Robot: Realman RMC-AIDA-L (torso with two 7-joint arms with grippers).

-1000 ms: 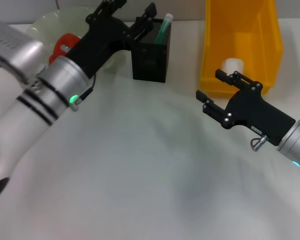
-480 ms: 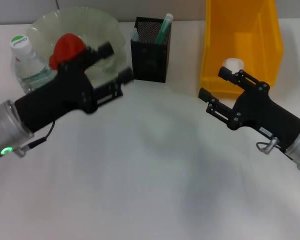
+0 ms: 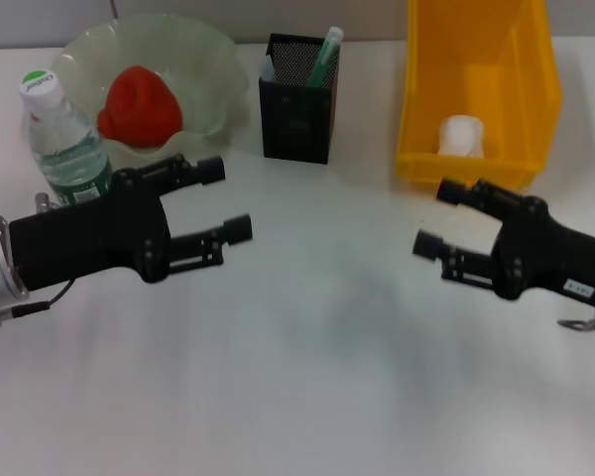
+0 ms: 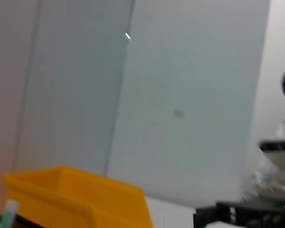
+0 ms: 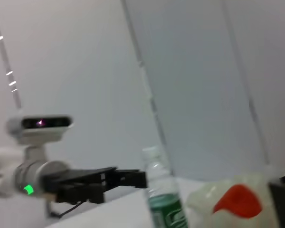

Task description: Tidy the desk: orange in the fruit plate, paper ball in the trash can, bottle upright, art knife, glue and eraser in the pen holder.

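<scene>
At left of the frame, above the desk (image 3: 307, 377) | left hand (image 3: 223, 201) is hovering open, empty | right hand (image 3: 441, 218) at right is hanging open, empty | orange (image 3: 139, 104) is sitting in fruit plate (image 3: 218, 59) | bottle (image 3: 64, 139) is standing upright.

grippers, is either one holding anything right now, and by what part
Nothing is held. The left gripper and the right gripper are both open and empty above the table.

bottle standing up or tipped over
Upright: the bottle stands beside the fruit plate, white cap on top, label wrapped level around it.
</scene>
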